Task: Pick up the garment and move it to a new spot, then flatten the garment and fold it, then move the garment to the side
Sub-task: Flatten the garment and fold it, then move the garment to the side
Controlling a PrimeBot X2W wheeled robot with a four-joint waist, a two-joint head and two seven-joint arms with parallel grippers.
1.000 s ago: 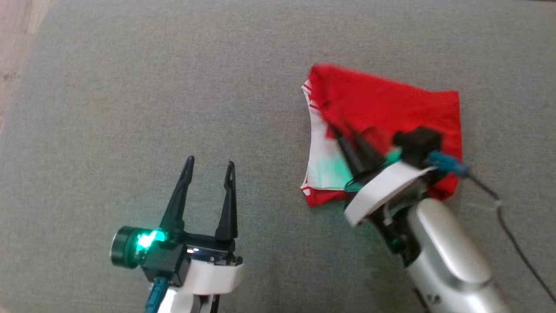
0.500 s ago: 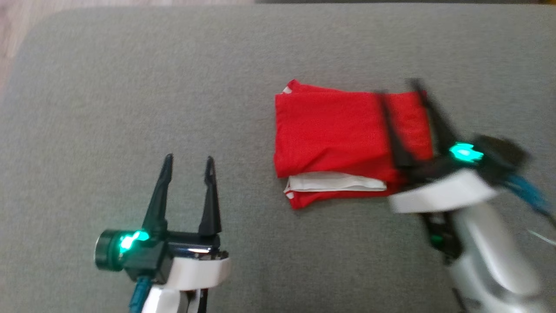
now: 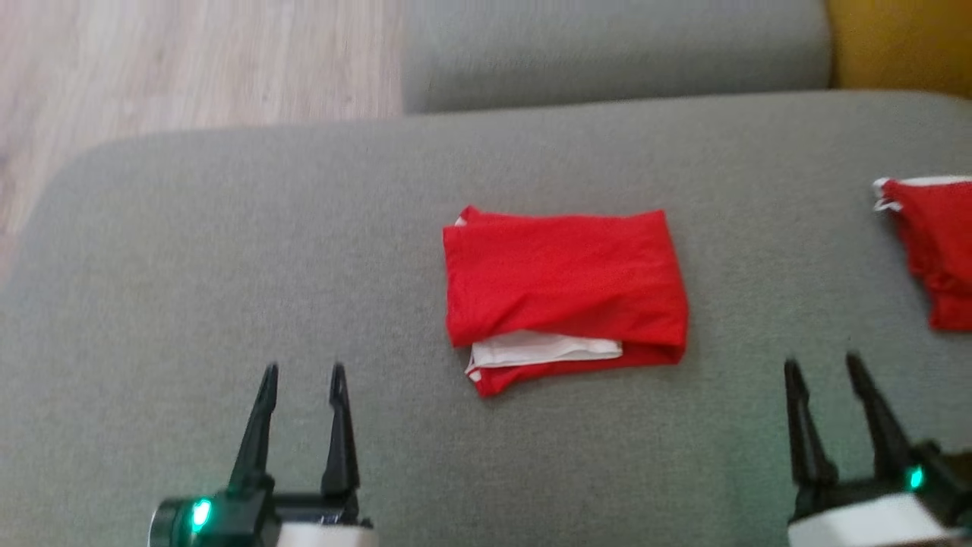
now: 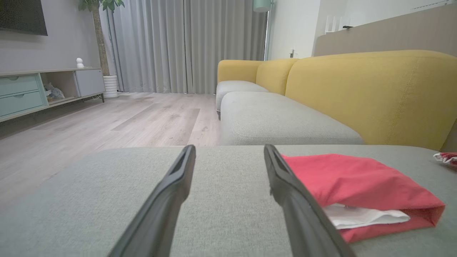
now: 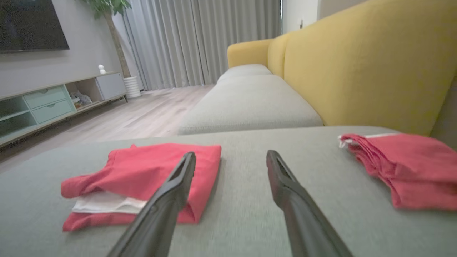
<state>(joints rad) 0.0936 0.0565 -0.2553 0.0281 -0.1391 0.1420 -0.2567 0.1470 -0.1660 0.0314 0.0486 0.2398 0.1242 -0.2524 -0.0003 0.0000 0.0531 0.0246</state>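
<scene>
Nearest, over the front edge of the grey seat cushion (image 3: 228,266), both grippers hover with their dark fingers pointing away from the robot. The left gripper (image 3: 304,370) is above the front left part of the cushion. Its two fingers are parted with bare fabric between them, and it holds nothing. The right gripper (image 3: 822,362) is above the front right part. Its jaws are also spread and empty, and a green light glows at its base. Neither gripper touches any cloth.

Further in, near the middle of the cushion, lies the folded red garment (image 3: 562,281). It is a flat, roughly rectangular packet between the two grippers and well apart from both. A white inner layer (image 3: 543,349) peeks out along its front edge, sandwiched between red layers. In the left wrist view the packet sits just right of that gripper's right finger.

At the cushion's right edge lies a second red garment (image 3: 938,243) with a white trim at its far left corner, more loosely bunched and well apart from the folded one.

Beyond the cushion's far edge sits another grey seat cushion (image 3: 607,53), with the yellow backrest (image 3: 900,42) to its right and pale wooden floor (image 3: 190,61) to its left. Furthest back, the wrist views show grey curtains (image 4: 185,43), a potted plant (image 4: 100,21) and a low cabinet (image 4: 43,89) against the wall.
</scene>
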